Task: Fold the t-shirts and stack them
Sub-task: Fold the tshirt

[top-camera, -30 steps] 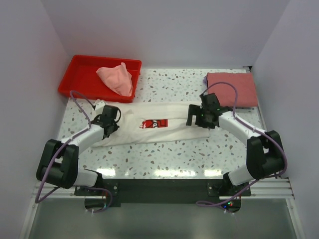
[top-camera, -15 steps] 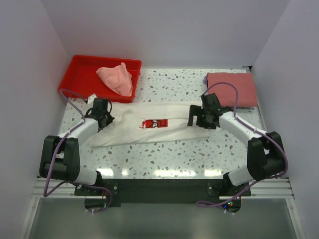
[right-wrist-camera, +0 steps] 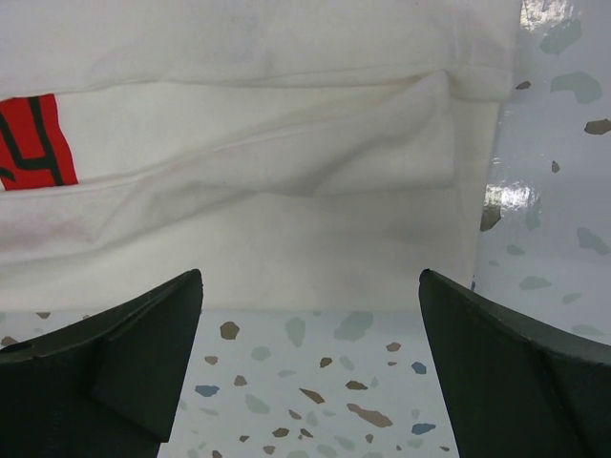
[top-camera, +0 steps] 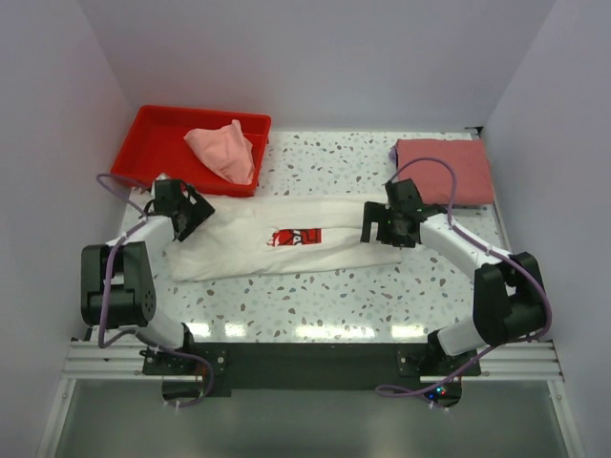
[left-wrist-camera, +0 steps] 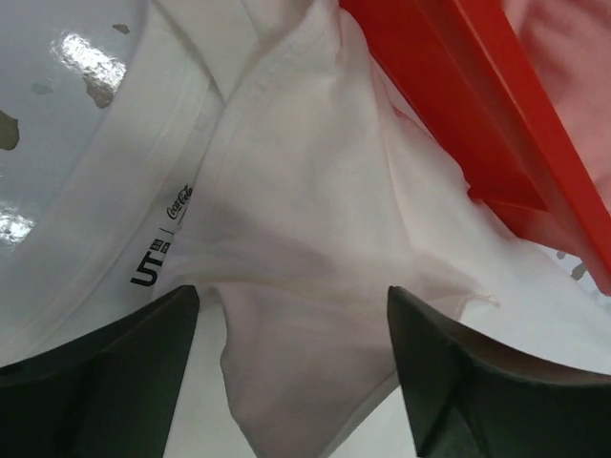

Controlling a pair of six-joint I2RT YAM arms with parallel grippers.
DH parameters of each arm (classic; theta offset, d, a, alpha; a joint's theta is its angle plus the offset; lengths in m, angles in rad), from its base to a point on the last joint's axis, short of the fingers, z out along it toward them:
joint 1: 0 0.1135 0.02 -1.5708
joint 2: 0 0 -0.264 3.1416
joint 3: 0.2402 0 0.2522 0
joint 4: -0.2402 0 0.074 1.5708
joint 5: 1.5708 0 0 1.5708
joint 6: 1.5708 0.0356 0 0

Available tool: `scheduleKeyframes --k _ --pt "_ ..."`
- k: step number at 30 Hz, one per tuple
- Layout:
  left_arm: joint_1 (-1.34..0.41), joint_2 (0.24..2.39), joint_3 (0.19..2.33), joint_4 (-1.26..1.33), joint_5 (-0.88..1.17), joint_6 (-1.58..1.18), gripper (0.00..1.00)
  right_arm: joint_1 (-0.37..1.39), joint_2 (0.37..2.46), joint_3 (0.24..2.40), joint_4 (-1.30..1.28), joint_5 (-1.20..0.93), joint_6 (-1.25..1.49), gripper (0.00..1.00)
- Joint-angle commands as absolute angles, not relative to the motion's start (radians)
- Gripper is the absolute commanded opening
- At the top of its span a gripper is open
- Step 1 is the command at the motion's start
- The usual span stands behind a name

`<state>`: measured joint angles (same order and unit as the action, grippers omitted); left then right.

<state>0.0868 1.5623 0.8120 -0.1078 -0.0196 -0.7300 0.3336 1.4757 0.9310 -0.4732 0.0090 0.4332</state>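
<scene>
On the counter [top-camera: 334,286] the white tee [top-camera: 286,243] lay as a long band, print up, between both arms. We judged the lengthwise folding done and a crosswise fold due: each claw would need to pinch its end and carry it over the middle. Our left claw [top-camera: 194,215] stood wide over the collar end beside the tray [top-camera: 153,143], gripping nothing. Our right claw [top-camera: 387,232] gaped wide above the hem end, also empty. The pink tee [top-camera: 224,151] sat heaped in the tray, the red tee [top-camera: 444,172] folded far right.
</scene>
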Motion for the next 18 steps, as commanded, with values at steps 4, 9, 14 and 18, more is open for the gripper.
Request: scheduleKeyframes --k 4,9,14,18 --pt "0.092 1.445 0.787 -0.046 0.078 -0.712 1.00 0.334 1.453 0.937 -0.443 0.002 0.416 0.99" --pt "0.091 1.269 0.689 -0.072 0.055 -0.736 1.00 0.333 1.448 0.928 -0.439 0.002 0.410 0.99" --pt "0.078 1.134 0.605 -0.049 0.101 -0.775 1.00 0.334 1.428 0.917 -0.423 0.002 0.405 0.99" --pt "0.015 1.144 0.568 0.020 0.124 -0.776 1.00 0.334 1.413 0.902 -0.396 -0.032 0.403 0.99"
